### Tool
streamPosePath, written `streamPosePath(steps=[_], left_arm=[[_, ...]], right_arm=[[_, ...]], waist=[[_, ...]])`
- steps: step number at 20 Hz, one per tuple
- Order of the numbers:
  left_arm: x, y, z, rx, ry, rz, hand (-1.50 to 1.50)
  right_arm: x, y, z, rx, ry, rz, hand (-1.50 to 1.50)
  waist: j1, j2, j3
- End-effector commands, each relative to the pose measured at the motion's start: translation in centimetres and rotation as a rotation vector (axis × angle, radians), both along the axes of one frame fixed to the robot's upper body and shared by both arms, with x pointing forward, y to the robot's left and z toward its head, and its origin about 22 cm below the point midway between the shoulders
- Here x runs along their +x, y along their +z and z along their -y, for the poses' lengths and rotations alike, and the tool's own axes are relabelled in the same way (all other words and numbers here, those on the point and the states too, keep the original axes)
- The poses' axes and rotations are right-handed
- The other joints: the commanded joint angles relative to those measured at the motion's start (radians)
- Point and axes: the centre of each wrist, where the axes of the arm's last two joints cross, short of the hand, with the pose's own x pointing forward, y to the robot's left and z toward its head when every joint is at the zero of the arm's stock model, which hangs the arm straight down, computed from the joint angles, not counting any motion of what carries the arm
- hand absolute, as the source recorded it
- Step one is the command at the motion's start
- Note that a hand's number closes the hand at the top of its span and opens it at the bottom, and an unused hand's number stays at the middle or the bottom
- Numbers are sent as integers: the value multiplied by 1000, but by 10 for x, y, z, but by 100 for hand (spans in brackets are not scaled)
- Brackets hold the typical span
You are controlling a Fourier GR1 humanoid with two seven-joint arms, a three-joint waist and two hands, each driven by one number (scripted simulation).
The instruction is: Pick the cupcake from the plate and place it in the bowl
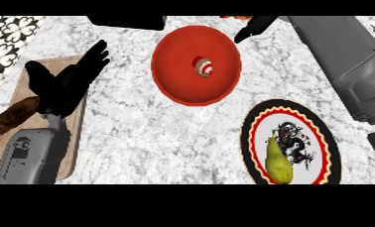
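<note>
The cupcake point(205, 67), small with red and white stripes, sits in the middle of the red bowl point(176, 80) at the centre of the counter. The plate point(322, 137), black-rimmed with a red and yellow zigzag border and a dark dragon figure, lies at the lower right and holds a green pear point(278, 161). My right hand point(255, 28) shows above the bowl's upper right rim with straight fingers, holding nothing; its grey forearm runs along the right side. At the left, my left hand point(67, 83) rests open, fingers up, over a wooden board.
A wooden cutting board point(73, 137) lies at the left edge with a brown object point(18, 114) on it. A black object point(126, 21) stands at the back edge, with a small red thing point(236, 17) beside it. Marble counter shows between bowl and plate.
</note>
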Motion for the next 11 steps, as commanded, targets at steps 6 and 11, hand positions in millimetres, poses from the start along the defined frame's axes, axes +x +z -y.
streamPosePath(steps=[6, 11], left_arm=[[-1, 0, -3, -26, 14, -2, 0], [-4, 0, -9, -14, 26, 1, 0]], right_arm=[[-7, -3, 72, 187, 276, -139, -150], [-15, -8, 97, 190, 283, -157, 150]], waist=[[-32, 1, 6], [-28, 5, 7]])
